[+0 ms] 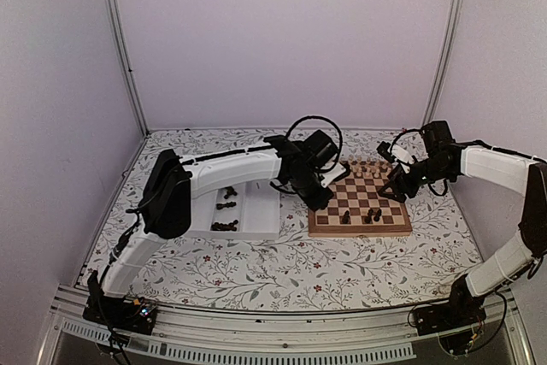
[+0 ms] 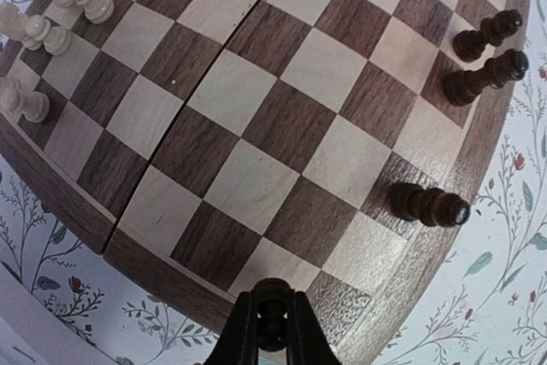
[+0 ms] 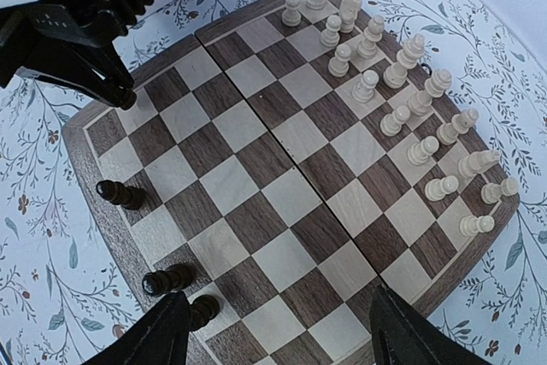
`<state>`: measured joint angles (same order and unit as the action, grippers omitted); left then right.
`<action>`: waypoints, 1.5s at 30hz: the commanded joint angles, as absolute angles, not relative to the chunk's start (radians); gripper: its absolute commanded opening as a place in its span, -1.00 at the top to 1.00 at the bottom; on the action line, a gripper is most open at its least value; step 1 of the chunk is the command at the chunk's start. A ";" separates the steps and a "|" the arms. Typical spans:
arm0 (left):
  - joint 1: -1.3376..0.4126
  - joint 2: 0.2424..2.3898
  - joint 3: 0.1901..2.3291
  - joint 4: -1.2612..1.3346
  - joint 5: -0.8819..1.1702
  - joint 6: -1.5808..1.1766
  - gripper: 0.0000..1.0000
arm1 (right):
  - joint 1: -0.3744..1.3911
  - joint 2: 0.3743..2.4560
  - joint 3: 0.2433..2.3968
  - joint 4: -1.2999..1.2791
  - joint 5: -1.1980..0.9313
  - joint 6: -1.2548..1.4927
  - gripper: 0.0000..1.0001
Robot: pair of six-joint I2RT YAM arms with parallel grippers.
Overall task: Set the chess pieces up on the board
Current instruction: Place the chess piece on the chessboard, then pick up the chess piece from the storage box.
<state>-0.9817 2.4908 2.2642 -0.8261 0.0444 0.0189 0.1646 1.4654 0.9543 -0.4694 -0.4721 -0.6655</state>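
Over the board (image 2: 256, 126), left edge, we hold a dark piece (image 2: 272, 331) clamped in left gripper (image 3: 120, 90), right gripper (image 3: 275, 314) jaws apart; next, probably lower it onto its square.

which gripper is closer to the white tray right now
Left. The left gripper hangs over the board at its tray-side edge, next to the white tray; the right gripper is at the board's opposite side, farther off.

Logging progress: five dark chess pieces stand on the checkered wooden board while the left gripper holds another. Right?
Three, not five, dark chess pieces stand on the checkered wooden board, per the right wrist view; the left gripper does hold another.
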 commanded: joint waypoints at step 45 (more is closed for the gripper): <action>-0.841 1.769 1.400 -1.031 -0.202 -0.088 0.39 | 0.184 1.482 0.952 -0.471 -0.459 -0.676 -0.50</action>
